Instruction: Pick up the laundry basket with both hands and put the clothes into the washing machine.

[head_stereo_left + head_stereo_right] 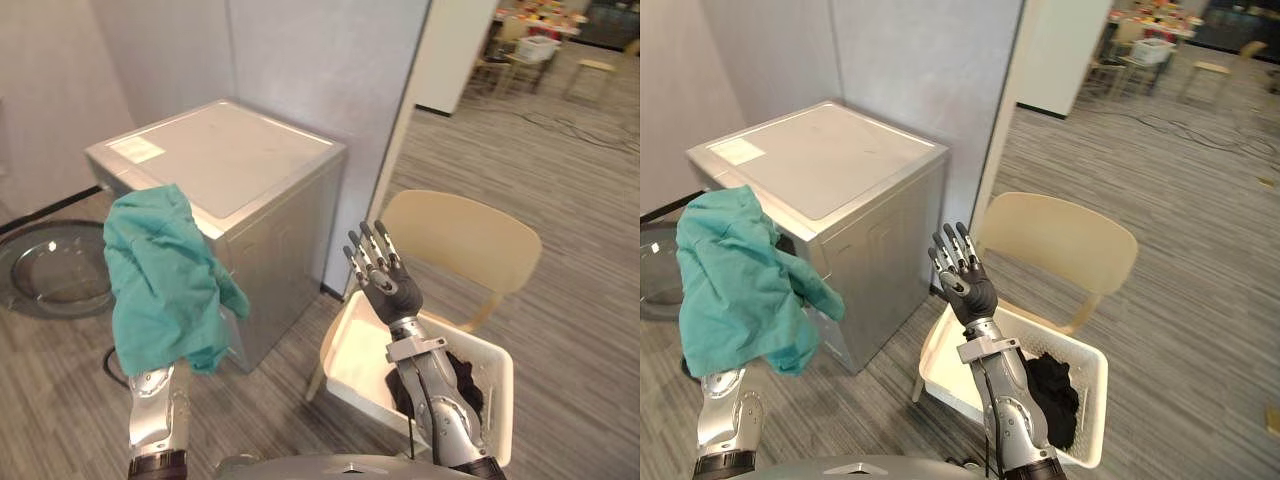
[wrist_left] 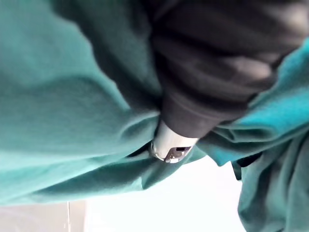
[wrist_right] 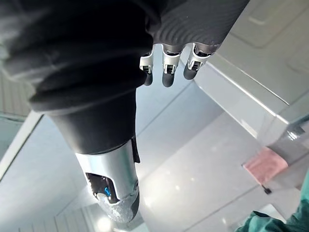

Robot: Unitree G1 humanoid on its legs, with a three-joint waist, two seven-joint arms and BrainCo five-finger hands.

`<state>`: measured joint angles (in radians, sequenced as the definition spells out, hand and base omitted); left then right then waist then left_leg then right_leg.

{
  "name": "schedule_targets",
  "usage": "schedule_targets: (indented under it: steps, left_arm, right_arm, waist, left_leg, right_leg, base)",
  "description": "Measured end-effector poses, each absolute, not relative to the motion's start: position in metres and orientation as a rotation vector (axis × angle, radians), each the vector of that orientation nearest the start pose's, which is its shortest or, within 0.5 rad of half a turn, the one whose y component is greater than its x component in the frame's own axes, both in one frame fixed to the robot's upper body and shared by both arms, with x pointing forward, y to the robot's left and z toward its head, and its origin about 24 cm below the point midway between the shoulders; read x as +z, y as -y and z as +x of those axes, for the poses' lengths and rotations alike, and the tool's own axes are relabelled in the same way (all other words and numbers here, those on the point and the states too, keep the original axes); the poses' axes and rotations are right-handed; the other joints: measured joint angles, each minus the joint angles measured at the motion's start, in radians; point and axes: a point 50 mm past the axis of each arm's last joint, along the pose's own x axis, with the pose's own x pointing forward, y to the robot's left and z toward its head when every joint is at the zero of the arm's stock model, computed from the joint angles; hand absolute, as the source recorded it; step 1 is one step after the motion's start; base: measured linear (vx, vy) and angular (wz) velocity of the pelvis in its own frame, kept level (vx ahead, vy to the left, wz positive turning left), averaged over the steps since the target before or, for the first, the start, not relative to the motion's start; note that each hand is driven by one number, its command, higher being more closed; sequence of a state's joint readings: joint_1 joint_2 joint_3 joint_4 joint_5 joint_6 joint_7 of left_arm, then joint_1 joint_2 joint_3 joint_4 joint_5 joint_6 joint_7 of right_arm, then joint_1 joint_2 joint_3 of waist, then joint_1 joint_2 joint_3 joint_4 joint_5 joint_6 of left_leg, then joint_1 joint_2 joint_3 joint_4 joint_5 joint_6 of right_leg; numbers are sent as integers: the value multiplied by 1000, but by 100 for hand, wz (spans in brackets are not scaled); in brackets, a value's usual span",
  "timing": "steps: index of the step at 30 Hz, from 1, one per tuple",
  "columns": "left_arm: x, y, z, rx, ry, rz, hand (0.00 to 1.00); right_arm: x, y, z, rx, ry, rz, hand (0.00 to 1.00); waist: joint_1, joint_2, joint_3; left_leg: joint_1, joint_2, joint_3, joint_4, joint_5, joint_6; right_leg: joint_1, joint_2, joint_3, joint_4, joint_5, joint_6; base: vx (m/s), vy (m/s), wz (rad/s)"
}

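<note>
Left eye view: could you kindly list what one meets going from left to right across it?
Round glass door → teal garment → washing machine → right hand, raised with straight fingers → chair. The laundry basket overlaps both hand and chair, so it is left out.

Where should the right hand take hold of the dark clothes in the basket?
Probably the bunched top of the dark clothes, coming straight down: they lie heaped inside the white basket, whose walls block sideways reach. The right hand is open and raised.
</note>
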<state>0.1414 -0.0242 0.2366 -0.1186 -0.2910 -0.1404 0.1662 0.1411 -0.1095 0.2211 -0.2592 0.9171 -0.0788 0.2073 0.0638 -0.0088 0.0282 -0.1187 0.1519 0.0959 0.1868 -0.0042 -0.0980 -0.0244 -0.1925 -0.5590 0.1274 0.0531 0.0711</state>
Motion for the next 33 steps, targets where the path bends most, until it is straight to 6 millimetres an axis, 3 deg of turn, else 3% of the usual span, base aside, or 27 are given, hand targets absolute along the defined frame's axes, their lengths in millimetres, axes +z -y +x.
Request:
schedule_targets:
  steps: [1, 3, 4, 6, 7, 9, 10, 12, 13, 14, 16, 17, 18, 19, 20, 21, 22, 23, 25, 27, 29, 31, 32, 33]
  left_arm:
    - [47, -225, 211, 475, 139, -291, 100]
    - [47, -224, 206, 482, 143, -311, 100]
    - [49, -222, 205, 467, 151, -321, 100]
    - [52, -213, 205, 436, 162, -354, 100]
    - [49, -209, 205, 417, 148, -364, 100]
    - [48, -202, 206, 381, 142, -370, 100]
    - [49, -194, 208, 343, 139, -381, 100]
    - [49, -184, 212, 297, 133, -398, 100]
    - [49, -175, 215, 257, 129, -411, 100]
    - [49, -173, 218, 241, 127, -413, 100]
    - [38, -174, 220, 243, 80, -406, 100]
    - [36, -174, 219, 244, 69, -405, 100]
    - [34, -174, 219, 241, 57, -401, 100]
    - [32, -171, 220, 233, 47, -405, 100]
    - [29, -164, 220, 208, 29, -410, 100]
    - [28, -159, 221, 189, 20, -412, 100]
    - [25, -151, 222, 156, 3, -416, 100]
    - [22, -147, 222, 141, -15, -417, 100]
    - [21, -149, 221, 139, -18, -408, 100]
    - [22, -149, 222, 128, -11, -406, 100]
    - [26, -151, 227, 108, 5, -379, 100]
    - [25, -148, 237, 77, -4, -369, 100]
    - [22, -146, 238, 69, -17, -368, 100]
    - [13, -133, 237, 38, -66, -370, 100]
  right_arm:
    - [80, 116, 220, 405, 178, 820, 0]
    - [85, 115, 224, 417, 197, 779, 0]
    - [88, 118, 226, 404, 217, 751, 0]
    - [92, 127, 232, 365, 242, 706, 0]
    - [92, 133, 233, 332, 249, 677, 0]
    - [89, 139, 231, 293, 246, 650, 0]
    - [86, 144, 229, 264, 240, 637, 0]
    - [83, 152, 226, 218, 241, 614, 0]
    - [80, 164, 224, 143, 247, 594, 0]
    - [78, 169, 223, 111, 243, 581, 0]
    - [61, 173, 214, 22, 184, 566, 0]
    - [58, 173, 212, 8, 175, 571, 0]
    - [54, 173, 208, -24, 161, 562, 0]
    - [49, 177, 204, -53, 140, 555, 0]
    - [47, 181, 199, -83, 127, 542, 0]
    - [47, 184, 197, -98, 129, 540, 0]
    - [43, 189, 188, -131, 114, 535, 0]
    - [41, 191, 183, -143, 104, 530, 0]
    - [41, 191, 183, -139, 104, 526, 0]
    - [40, 191, 182, -131, 95, 516, 0]
    - [38, 188, 180, -118, 86, 523, 0]
    - [13, 195, 170, -177, -21, 515, 0]
    - [5, 196, 166, -196, -61, 512, 0]
    - [-14, 197, 154, -229, -180, 461, 0]
  waist:
    - [11, 8, 19]
    - [18, 23, 43]
    - [18, -1, 51]
    - [23, 12, 73]
    - [21, 10, 84]
    - [10, 16, 81]
    - [-7, 19, 78]
    - [-40, 26, 73]
    - [-53, 54, 58]
    - [-56, 51, 64]
    - [-52, 18, 70]
    - [-57, 16, 69]
    - [-68, 12, 68]
    - [-83, 24, 74]
    - [-105, 46, 86]
    - [-122, 45, 87]
    - [-155, 40, 90]
    - [-163, 36, 93]
    - [-175, 39, 102]
    - [-176, 69, 98]
    - [-178, 71, 101]
    - [-181, 66, 105]
    - [-181, 58, 103]
    - [-207, 77, 123]
  left_leg:
    - [-25, 5, -39, 6, 9, -10]
    - [-57, 23, -35, -21, 10, 7]
    - [-75, 56, 58, 2, -24, 68]
    - [-152, 129, 239, 209, -76, 128]
    - [-163, 157, 313, 340, -113, 137]
    - [-115, 189, 410, 447, -185, 140]
    - [-60, 219, 498, 457, -228, 143]
    - [-5, 253, 614, 432, -251, 137]
    - [28, 256, 672, 325, -249, 66]
    - [21, 235, 664, 295, -252, 10]
    - [-40, 164, 612, 314, -266, 53]
    - [-45, 145, 594, 319, -275, 65]
    - [-63, 93, 559, 319, -290, 90]
    - [-75, 53, 520, 321, -303, 112]
    - [-76, 9, 464, 307, -313, 133]
    - [-72, -22, 422, 290, -318, 154]
    - [-52, -71, 374, 266, -324, 187]
    - [-15, -104, 355, 240, -326, 192]
    - [55, -140, 342, 176, -320, 183]
    - [106, -154, 341, 108, -313, 171]
    - [143, -173, 334, 38, -300, 151]
    - [197, -184, 309, 1, -308, 130]
    - [214, -188, 306, 7, -316, 118]
    - [227, -152, 293, 170, -362, 102]
  right_leg:
    - [-18, -3, -28, 56, -39, -12]
    - [-47, -2, -47, 125, -98, -28]
    - [-47, -18, -78, 111, -105, -39]
    - [-50, -47, -160, 118, -99, -61]
    - [-45, -61, -198, 111, -89, -74]
    - [-30, -72, -259, 92, -67, -81]
    - [-18, -81, -309, 74, -49, -72]
    - [-11, -89, -370, 45, -21, -55]
    - [-15, -90, -429, 12, 15, -34]
    - [-16, -97, -445, 1, 28, -28]
    - [-19, -156, -442, -2, 57, -19]
    - [-20, -174, -437, 10, 57, -19]
    - [-31, -223, -405, 59, 49, -31]
    - [-54, -246, -327, 116, -11, -102]
    - [-128, -235, -105, 211, -159, -234]
    - [-173, -215, 43, 266, -224, -236]
    - [-228, -139, 288, 358, -296, -166]
    - [-267, -56, 392, 410, -320, -116]
    - [-300, 16, 370, 418, -308, -109]
    - [-329, 26, 235, 398, -303, -108]
    - [-373, 38, 114, 356, -281, -108]
    - [-396, 103, 13, 292, -213, -187]
    - [-384, 114, -10, 274, -199, -208]
    - [-297, 129, -51, 250, -170, -271]
  base:
    - [-168, -117, 102]
    - [-182, -145, 114]
    - [-121, -111, 116]
    - [-154, -63, 119]
    - [-140, -44, 91]
    - [-93, 1, 92]
    - [-90, 53, 114]
    - [-86, 163, 131]
    - [-97, 275, 135]
    - [-116, 367, 125]
    - [-114, 381, 102]
    - [-78, 422, 116]
    - [-34, 354, 114]
    - [-51, 530, 143]
    - [-38, 350, 130]
    - [3, 342, 168]
    - [125, 116, 151]
    - [218, 177, 120]
    - [285, 157, 39]
    - [292, 135, -3]
    - [308, 92, -3]
    - [413, 30, 30]
    - [609, -22, 70]
    - [533, -14, 66]
